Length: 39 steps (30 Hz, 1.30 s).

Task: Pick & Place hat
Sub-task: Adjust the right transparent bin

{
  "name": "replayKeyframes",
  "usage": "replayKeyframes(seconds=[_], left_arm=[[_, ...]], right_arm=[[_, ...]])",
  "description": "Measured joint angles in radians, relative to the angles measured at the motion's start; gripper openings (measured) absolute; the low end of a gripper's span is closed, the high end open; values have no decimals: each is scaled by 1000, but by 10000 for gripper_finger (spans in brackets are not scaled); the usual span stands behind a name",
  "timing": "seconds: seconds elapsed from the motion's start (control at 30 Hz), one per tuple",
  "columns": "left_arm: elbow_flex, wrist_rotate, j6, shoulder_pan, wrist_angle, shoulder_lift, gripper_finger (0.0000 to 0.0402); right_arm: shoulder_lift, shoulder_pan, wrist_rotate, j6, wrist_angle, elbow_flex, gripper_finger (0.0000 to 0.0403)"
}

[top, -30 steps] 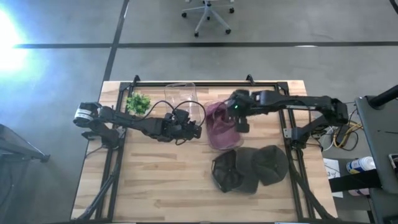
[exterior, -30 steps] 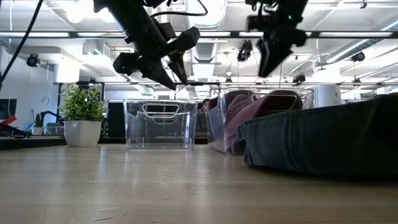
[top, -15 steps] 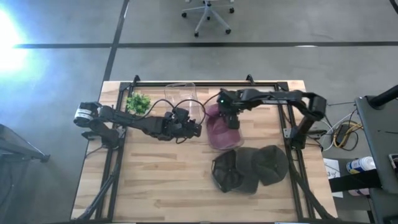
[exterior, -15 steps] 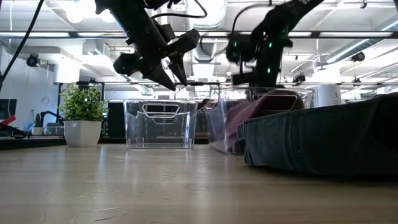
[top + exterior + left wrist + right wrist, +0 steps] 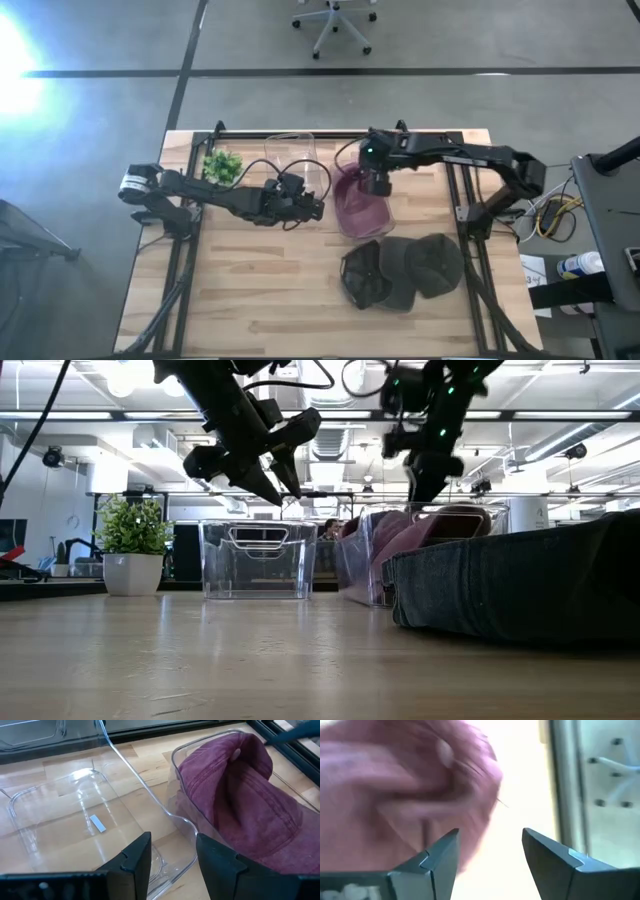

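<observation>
1. The maroon hat [image 5: 356,203] lies in a clear bin [image 5: 180,822] on the surface [image 5: 250,290], its crown bulging above the rim.
2. The right end effector [image 5: 374,183] hangs over that bin's far end, fingers spread and empty, so the placing step looks done or nearly so.
3. The left end effector [image 5: 312,207] hovers just beside it over a second, empty bin [image 5: 60,820], fingers apart, holding nothing.
4. Dark hats [image 5: 400,268] are heaped near the surface's front right.
5. Next, I judge, the right arm needs to rise clear of the rim, then travel to the dark heap.
</observation>
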Motion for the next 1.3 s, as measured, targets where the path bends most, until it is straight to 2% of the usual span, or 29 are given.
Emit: replayKeyframes(seconds=[0.2,0.27,0.33,0.47,0.63,0.77,0.87,1.03,1.3], left_arm=[[0,11,34,7,0,0,149],[0,19,65,8,0,0,149],[0,31,97,8,-6,0,149],[0,72,158,8,-49,-12,149],[0,107,222,-5,-156,-49,149],[0,110,229,-11,-218,-81,149],[0,110,244,-10,-239,-97,149],[-2,112,291,-11,-258,-119,149],[-5,116,291,-76,-396,-137,149]], right_arm=[[-131,-1,58,24,-95,-2,212],[-158,1,55,80,-159,-4,212],[-191,25,1,144,-219,-7,212],[-240,136,-166,289,-251,-26,212],[-249,344,-188,442,-248,-41,212],[-195,504,-218,539,-176,-41,212],[-138,573,-242,589,-115,-42,203],[-20,592,-315,613,-14,-29,168],[118,544,-293,610,78,29,120]])
